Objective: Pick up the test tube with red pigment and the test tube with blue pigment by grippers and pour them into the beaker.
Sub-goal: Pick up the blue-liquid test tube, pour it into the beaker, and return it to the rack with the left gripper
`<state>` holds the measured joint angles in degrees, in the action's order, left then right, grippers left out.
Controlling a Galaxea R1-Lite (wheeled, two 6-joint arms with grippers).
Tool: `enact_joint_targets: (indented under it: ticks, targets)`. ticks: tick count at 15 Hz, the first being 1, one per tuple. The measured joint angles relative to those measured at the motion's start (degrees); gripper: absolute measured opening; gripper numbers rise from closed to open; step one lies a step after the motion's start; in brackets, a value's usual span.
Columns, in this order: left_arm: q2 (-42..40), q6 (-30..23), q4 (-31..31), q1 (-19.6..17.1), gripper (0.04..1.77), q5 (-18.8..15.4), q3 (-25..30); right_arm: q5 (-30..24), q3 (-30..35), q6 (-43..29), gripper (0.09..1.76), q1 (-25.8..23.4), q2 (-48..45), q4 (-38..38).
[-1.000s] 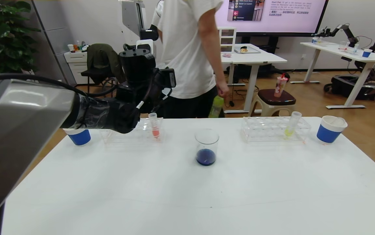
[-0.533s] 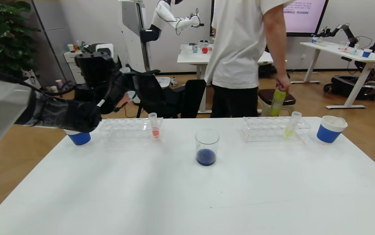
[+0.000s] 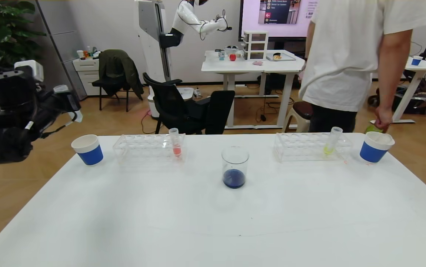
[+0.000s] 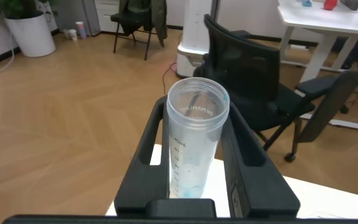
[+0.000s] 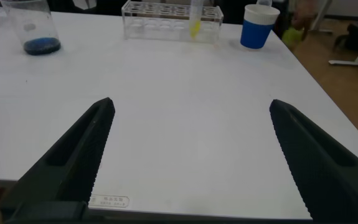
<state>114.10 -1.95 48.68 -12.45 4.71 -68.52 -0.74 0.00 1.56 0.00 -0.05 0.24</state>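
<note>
Jaws of the left gripper [image 4: 194, 180] are clamped on an emptied-looking tube [image 4: 194, 146] held off the table at 9 o'clock, probably for binning, the right gripper [image 5: 191, 155] is parked wide open, and the beaker [image 3: 235, 167] of dark blue sits mid-table with a pinkish tube [image 3: 175, 142] racked at its 10 o'clock.

Matt white smooth tabletop [image 3: 213, 222]. Clear glass straight-sided beaker [image 3: 235, 167], glossy, dark blue liquid at the bottom. Two clear glossy plastic tube racks [image 3: 148, 148] [image 3: 311, 146]. Blue paper cups with white rims [image 3: 87, 149] [image 3: 376, 147], matt. Clear plastic test tube [image 4: 193, 143] with printed graduations, slightly cloudy, clamped between matt black plastic fingers [image 4: 142, 149] of left gripper [image 4: 197, 155]. Right gripper fingers [image 5: 82, 149]: matt black, serrated inner edges.
</note>
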Motion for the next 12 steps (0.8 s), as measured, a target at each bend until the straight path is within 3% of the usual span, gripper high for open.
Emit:
enact_joint_targets:
  ticks: [4, 12]
  targets:
    - [2.3, -0.2, 4.9, -2.9, 0.50, -0.5, 3.3, 0.0, 0.0, 0.0, 1.74, 0.0, 0.0, 0.0]
    - [11.8, -0.1, 14.7, -2.1, 0.50, -0.1, 5.1, 0.0, 0.0, 0.0, 1.74, 0.0, 0.0, 0.0]
